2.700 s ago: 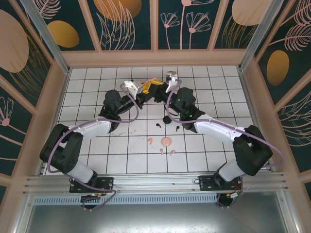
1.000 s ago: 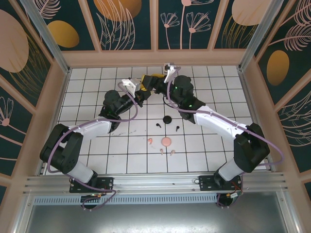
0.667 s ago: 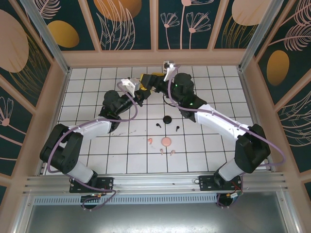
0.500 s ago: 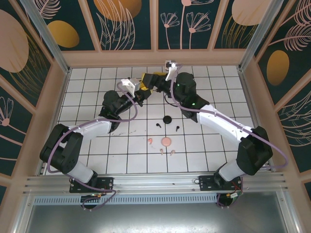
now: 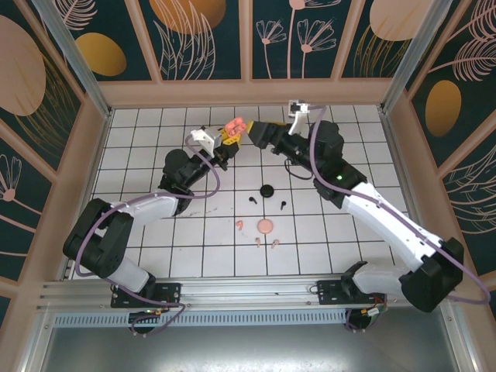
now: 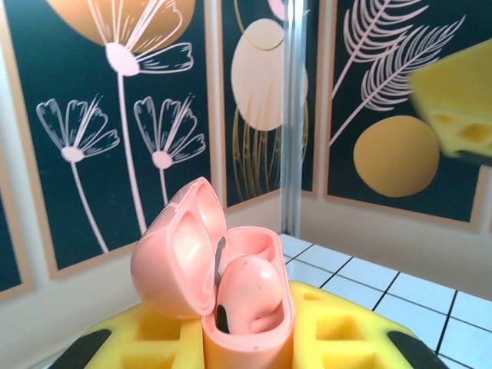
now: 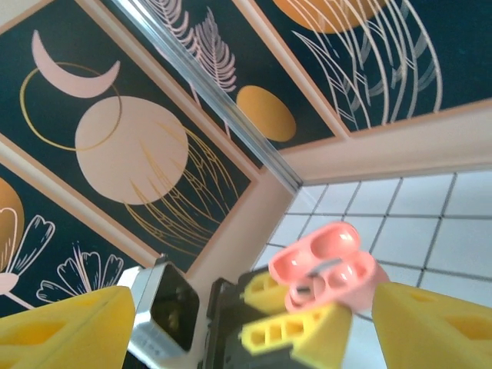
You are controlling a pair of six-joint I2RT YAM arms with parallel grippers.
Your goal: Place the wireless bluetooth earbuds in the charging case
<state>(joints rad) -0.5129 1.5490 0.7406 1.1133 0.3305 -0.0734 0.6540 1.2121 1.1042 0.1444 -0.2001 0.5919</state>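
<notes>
Left claw [image 5: 231, 132] clamps open pink case [image 6: 246, 350] | pink earbud [image 6: 250, 292] seated inside

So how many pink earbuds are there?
4 pale pink earbuds: three on the tiles by the round pink case, one inside the open pink case in the left hand.

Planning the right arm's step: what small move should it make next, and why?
Probably swing the right gripper down toward a pink earbud on the tiles. Its jaws stand open and empty, while the open pink case in the left gripper holds one seated earbud; its other slot looks free.
</notes>
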